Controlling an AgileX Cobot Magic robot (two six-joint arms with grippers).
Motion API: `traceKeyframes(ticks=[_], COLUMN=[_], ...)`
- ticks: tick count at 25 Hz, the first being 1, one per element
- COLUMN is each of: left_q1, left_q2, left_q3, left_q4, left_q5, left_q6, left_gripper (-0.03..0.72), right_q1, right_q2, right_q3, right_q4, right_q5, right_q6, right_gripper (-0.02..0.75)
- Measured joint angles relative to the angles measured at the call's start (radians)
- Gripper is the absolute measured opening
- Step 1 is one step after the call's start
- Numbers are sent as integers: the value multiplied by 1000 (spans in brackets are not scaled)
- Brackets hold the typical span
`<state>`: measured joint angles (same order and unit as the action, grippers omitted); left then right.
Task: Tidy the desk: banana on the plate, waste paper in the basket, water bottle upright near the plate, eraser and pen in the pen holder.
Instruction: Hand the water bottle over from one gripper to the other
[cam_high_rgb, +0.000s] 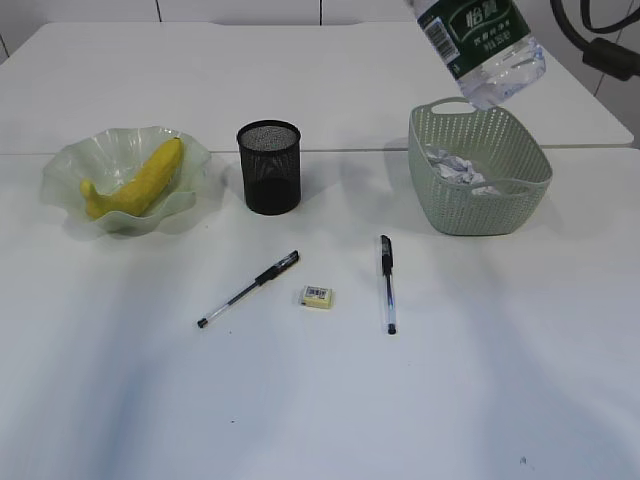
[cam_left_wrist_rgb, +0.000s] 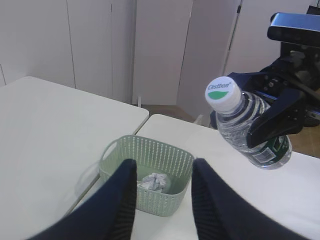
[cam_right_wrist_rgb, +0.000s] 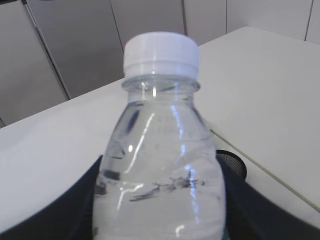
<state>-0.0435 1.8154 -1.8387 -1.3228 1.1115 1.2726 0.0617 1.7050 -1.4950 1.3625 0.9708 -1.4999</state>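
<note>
The right gripper is clenched around the body of the clear plastic water bottle with its white cap and green label, holding it tilted in the air. In the exterior view the bottle hangs at the top edge of the frame, above the far rim of the pale green woven plastic basket, and the gripper itself is out of that frame. From the right wrist view the bottle fills the space between the dark fingers, cap pointing away from the wrist.

The left gripper is raised, its two dark fingers apart with nothing between them; ahead of and below it sits the basket with the crumpled white waste paper inside, and the bottle is up and to its right.

Below the held bottle and well to its left stand the black mesh pen holder and, further left, the translucent wavy-edged plate carrying the yellow banana. On the near side of the white table lie a black pen, a small yellow eraser and a second black pen, each apart from the others. Bare tabletop stretches between the plate and the pen holder, between the holder and the basket, and across the whole near edge.
</note>
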Motion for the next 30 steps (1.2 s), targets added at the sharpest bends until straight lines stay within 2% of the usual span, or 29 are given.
traceKeyframes(ticks=[8,24,28,30], left_q1=[26,190,223,228], left_q2=[-54,-59,-59,-59], left_q3=[0,0,35,80], left_q4=[-6,-18,-114,-200], left_q5=[66,108,108,108], left_q6=[43,86,125,160], left_gripper=[244,243,243,243], right_q1=[0,0,0,0], right_q2=[0,0,0,0], right_q3=[-2,-2,-2,-2], right_q4=[-1,-11,-11,-11], right_q5=[31,37,37,37], right_q6=[-2,-2,-2,-5], right_gripper=[382,382,382,382])
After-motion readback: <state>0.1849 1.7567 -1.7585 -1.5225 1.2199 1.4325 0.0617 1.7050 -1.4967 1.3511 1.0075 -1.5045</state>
